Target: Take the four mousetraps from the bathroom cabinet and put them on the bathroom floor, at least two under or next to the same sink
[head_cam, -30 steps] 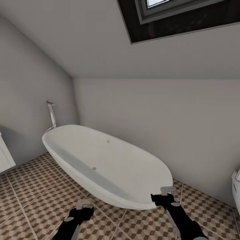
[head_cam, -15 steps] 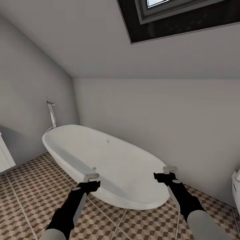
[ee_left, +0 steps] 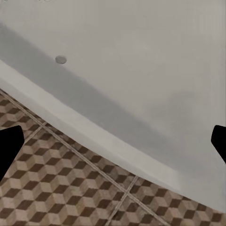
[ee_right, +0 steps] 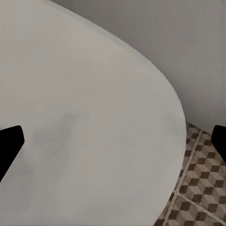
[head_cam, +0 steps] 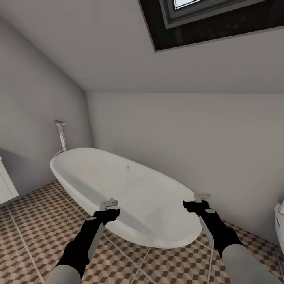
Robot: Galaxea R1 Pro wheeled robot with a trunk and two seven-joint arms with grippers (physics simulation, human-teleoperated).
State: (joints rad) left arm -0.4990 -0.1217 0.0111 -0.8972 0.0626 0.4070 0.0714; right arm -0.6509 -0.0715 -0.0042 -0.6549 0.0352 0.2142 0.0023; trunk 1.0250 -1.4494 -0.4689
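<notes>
straight ahead in the head view, a white oval bathtub (head_cam: 130, 193) is seen standing on the bathroom floor (head_cam: 35, 221), whose tiles are printed with brown, beige and white cubes. a chrome tap (head_cam: 60, 136) is set upright at the tub's far end, close to the corner of the grey walls. a skylight (head_cam: 205, 15) with a dark frame is cut into the sloped ceiling. both black arms are raised over the tub's near rim: the left gripper (head_cam: 109, 204) is held at the rim's near side, the right gripper (head_cam: 202, 196) at the tub's right end. from this angle it cannot be told how far either pair of fingers is spread. a white fixture is partly seen at the right edge, too cropped to be named.

in the left wrist view, the tub's inside with its round drain (ee_left: 60, 59) is shown, and the patterned floor beside the rim. the dark fingertips (ee_left: 9, 146) are seen at opposite edges — spread wide, nothing between them.

in the right wrist view, the tub's rounded end and a strip of tiles against the wall are shown. the fingertips (ee_right: 9, 141) again lie at opposite edges — wide apart and empty.
</notes>
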